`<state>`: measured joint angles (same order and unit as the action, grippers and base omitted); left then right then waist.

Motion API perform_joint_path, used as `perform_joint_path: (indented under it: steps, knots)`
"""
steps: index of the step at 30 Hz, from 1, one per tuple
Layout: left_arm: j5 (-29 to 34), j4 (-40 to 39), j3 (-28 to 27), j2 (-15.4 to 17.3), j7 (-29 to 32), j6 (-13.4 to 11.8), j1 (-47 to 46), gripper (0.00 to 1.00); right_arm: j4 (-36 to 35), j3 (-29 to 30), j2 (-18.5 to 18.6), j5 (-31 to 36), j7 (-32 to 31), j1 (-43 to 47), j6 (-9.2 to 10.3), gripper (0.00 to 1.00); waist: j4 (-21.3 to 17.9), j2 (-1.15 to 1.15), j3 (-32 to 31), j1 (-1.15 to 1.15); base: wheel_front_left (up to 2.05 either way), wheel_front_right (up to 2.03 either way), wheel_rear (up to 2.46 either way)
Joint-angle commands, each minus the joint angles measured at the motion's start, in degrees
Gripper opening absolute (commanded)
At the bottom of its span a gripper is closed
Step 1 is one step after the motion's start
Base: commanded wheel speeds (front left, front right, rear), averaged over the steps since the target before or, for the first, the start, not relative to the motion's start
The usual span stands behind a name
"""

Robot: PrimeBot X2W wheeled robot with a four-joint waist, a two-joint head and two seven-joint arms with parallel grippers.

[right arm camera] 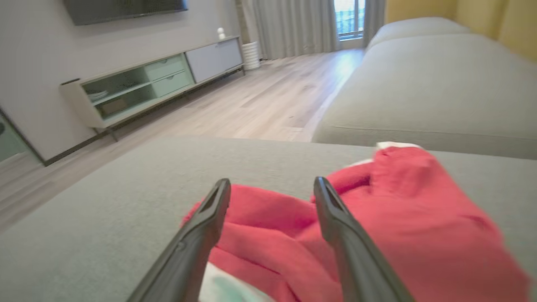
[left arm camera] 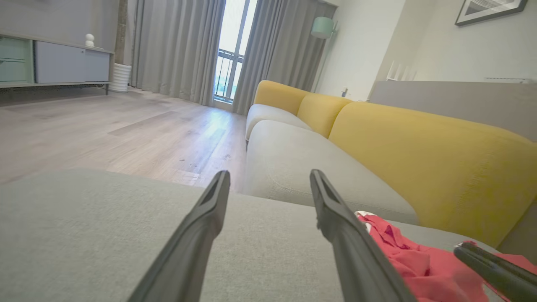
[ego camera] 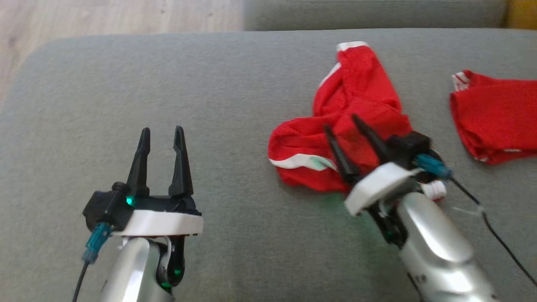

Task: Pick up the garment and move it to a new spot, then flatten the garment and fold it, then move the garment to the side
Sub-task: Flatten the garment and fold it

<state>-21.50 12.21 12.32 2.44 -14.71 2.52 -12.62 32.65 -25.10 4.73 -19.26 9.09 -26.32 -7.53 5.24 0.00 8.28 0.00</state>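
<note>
Garment, head view: red garment [ego camera: 361, 84] with white trim lies crumpled on the right half of the grey cushion [ego camera: 235, 105].
Handling (judged): light, soft and limp. It will sag and bunch when lifted, so pinch a trimmed edge or corner rather than the heaped middle.
Right gripper, head view: right gripper [ego camera: 341, 122] has its fingers apart over the near middle of the heap, with nothing pinched. Contact with the cloth cannot be told.
Left gripper, head view: left gripper [ego camera: 162, 129] has its fingers spread, over bare cushion well apart from the garment.
Second red piece, head view: second red piece [ego camera: 495, 121] lies apart, at the right edge.
Surface, head view: cushion is matte woven fabric, likely grippy enough to hold the cloth while flattening.
Left wrist view: fingers are parted, with the garment at lower right. Beyond are a wood floor [left arm camera: 105, 126], a yellow-backed sofa [left arm camera: 419, 151] and grey curtains [left arm camera: 176, 46].
Right wrist view: fingers are parted, with red cloth under and past them. A low cabinet [right arm camera: 159, 79] stands along the wall.
</note>
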Motion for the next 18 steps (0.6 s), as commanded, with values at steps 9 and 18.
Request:
perform_joint_path:
  steps: [9, 18]
  knots:
    - [1.0, -2.4, -3.2, 0.4, -0.3, 0.7, -0.8, 1.00, -13.3, 17.9, 0.5, 7.4, 2.0, 13.5, 0.04, 1.00, -6.6, 0.00, -0.5, 0.00, 0.00, 0.00, 0.00]
    - [0.6, -1.9, -2.6, 0.4, -0.3, 1.3, -0.6, 1.00, -17.7, 23.5, -1.7, 9.4, 3.6, 20.6, 0.04, 1.00, -8.5, 0.00, 0.1, 0.00, 0.00, 0.00, 0.00]
